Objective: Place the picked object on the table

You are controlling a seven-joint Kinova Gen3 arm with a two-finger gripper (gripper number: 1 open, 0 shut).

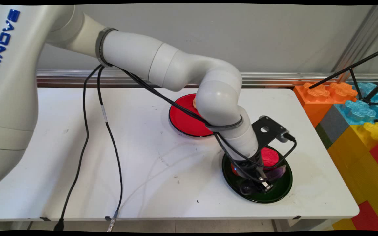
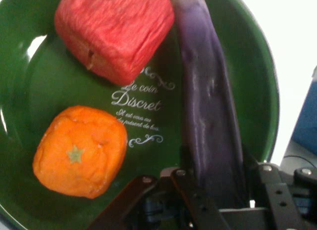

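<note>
Hand view: gripper [image 2: 218, 200] low over green plate [image 2: 257, 67], fingers [image 2: 190, 195] pinching the near end of the purple eggplant [image 2: 208, 101], which runs away along the plate's right rim. Orange fruit [image 2: 79, 151] left, well apart; red fruit [image 2: 114, 34] beyond. Main view: green plate sits near table [image 1: 77, 164] front-right edge; bare tabletop to the left; red plate [image 1: 182, 118] farther back.

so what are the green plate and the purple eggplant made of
Green plate: probably glazed ceramic or hard plastic, judging by its glossy highlights and printed white lettering. Purple eggplant: looks like soft toy plastic or foam, with a dull, slightly wrinkled skin.
</note>
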